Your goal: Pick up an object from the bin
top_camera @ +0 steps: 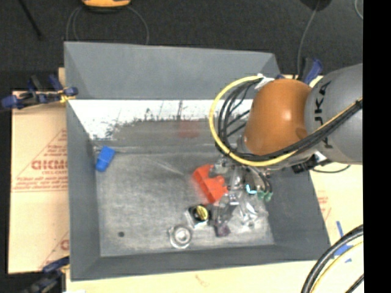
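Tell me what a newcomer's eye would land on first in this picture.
First comes the arm's big orange wrist cover, looming over the right side of the grey bin. Below it the gripper is down in a small heap near the front right, beside a bright orange-red piece. Then there is the lone blue block by the left wall, apart from the rest.

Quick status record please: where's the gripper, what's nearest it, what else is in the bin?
gripper: down in the bin's right front part
nearest: orange block, just left of it
also close: black-and-yellow piece, silver round cap, clear crumpled plastic
apart: blue block, view's left, near the back wall
holding anything: cannot tell
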You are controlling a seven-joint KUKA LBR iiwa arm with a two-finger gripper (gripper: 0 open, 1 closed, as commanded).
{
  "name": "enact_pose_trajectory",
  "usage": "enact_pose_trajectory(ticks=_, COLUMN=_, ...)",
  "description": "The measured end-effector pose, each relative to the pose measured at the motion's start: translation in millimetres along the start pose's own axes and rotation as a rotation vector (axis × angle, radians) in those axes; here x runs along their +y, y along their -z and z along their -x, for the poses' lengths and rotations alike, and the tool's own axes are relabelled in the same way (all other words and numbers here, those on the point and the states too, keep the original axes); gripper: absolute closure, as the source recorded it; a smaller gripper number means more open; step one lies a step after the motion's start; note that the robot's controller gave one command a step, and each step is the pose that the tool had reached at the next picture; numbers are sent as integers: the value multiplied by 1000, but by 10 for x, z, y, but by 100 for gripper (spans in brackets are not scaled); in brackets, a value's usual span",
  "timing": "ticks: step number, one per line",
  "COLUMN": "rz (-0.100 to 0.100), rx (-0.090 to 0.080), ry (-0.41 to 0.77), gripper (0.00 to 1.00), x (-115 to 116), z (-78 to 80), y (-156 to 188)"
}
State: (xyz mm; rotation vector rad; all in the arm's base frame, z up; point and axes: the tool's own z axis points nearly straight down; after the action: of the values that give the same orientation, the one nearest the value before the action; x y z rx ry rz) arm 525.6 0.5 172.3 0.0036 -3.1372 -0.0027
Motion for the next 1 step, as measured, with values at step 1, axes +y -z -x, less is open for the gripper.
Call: enact_pose_trajectory(ticks=1, rz=-1, rx=-8, ry=-57, gripper=0, x=-323, z=418, y=-582)
